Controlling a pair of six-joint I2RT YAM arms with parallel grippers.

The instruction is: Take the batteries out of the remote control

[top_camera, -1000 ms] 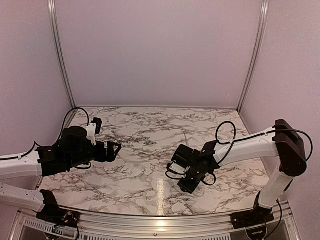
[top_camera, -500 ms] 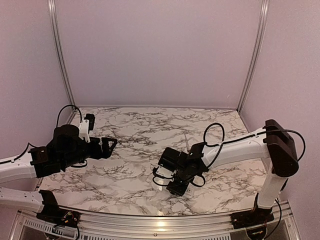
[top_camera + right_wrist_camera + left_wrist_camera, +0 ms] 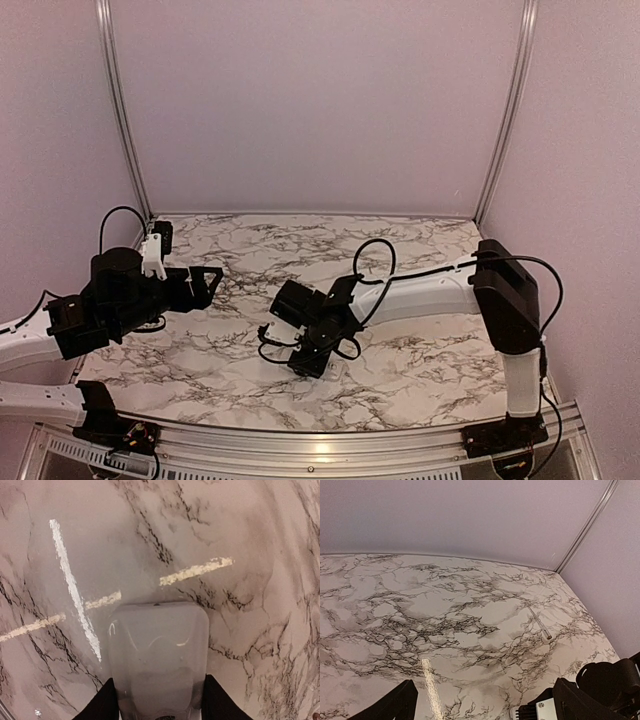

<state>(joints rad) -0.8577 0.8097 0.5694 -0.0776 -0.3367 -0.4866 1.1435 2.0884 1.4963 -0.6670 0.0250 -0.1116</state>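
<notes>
Two black-and-white robot arms reach over a white marble-patterned table [image 3: 420,250] with dark veins, closed in by plain pale lilac walls.

The right arm stretches from its base at the near right corner across to the middle of the table, its wrist angled down toward the surface. The right gripper [image 3: 159,702] is partly closed and has hold of the remote control [image 3: 157,647]. In the right wrist view, its two dark fingers [image 3: 102,702] press against both sides of a pale white slab with rounded corners. The slab sticks out from between the fingers over the marble. The face turned to the camera is smooth and glossy with small glints, and too blurred to show detail. Whether the remote's far end touches the table cannot be told. Bright streaks of glare lie on the marble just beyond it.

The left arm is at the left side, held above the table and well apart from the right arm. The left gripper [image 3: 485,705] is spread wide and holds nothing, with only bare marble between its fingertips.

A thin grey rod [image 3: 540,623] lies flat on the table to the right of its middle, away from the walls and apart from both grippers.
</notes>
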